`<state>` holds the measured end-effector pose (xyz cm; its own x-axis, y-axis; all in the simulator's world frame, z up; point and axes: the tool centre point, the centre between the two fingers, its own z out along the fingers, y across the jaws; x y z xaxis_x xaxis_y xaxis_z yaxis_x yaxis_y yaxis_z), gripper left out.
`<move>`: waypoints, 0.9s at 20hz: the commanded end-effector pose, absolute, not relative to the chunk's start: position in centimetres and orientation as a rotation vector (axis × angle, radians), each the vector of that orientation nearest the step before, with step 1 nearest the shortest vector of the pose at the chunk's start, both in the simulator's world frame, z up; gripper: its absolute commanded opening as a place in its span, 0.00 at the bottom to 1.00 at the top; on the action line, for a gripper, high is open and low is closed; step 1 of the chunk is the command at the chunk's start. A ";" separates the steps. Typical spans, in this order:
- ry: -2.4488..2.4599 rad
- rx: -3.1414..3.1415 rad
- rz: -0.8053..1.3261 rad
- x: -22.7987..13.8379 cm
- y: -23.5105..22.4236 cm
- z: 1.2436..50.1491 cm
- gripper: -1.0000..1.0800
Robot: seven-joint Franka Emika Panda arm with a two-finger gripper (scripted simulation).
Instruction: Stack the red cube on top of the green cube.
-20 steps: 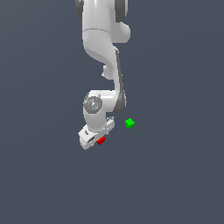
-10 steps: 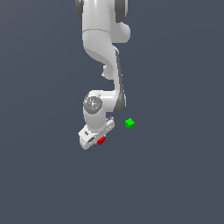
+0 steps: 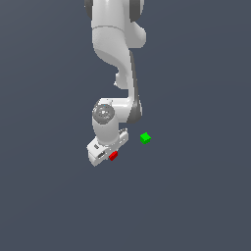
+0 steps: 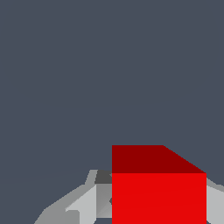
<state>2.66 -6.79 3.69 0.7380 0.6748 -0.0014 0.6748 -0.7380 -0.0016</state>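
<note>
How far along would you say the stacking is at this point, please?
Done: the gripper has reached the red cube, which sits between its fingers in the wrist view. In hand: securing it; whether the grip is closed is unclear. Left: carrying it to the green cube, which stands apart with nothing on top, and releasing.

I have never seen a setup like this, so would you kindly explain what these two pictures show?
These are computer renders of a simulated robot arm, not photographs. The exterior view comes from a camera off the arm: the white jointed arm reaches down to a plain dark grey surface, ending in its gripper. The wrist view comes from a camera mounted on the wrist, so it looks past the gripper's own pale fingers.

Two small blocks are in play. The red cube sits at the gripper's tip and fills the wrist view between the fingers, so it appears to be gripped. The green cube lies apart, towards the exterior view's right; it does not appear in the wrist view.
</note>
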 end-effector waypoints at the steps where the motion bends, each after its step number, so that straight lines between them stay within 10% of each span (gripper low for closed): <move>1: -1.137 -2.929 0.000 2.7 -6.8 5.1 0.00; 18: -1.138 -2.929 -0.001 2.8 -6.8 11.8 0.00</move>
<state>2.77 -6.77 11.86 0.7378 0.6750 0.0006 0.6750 -0.7378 0.0011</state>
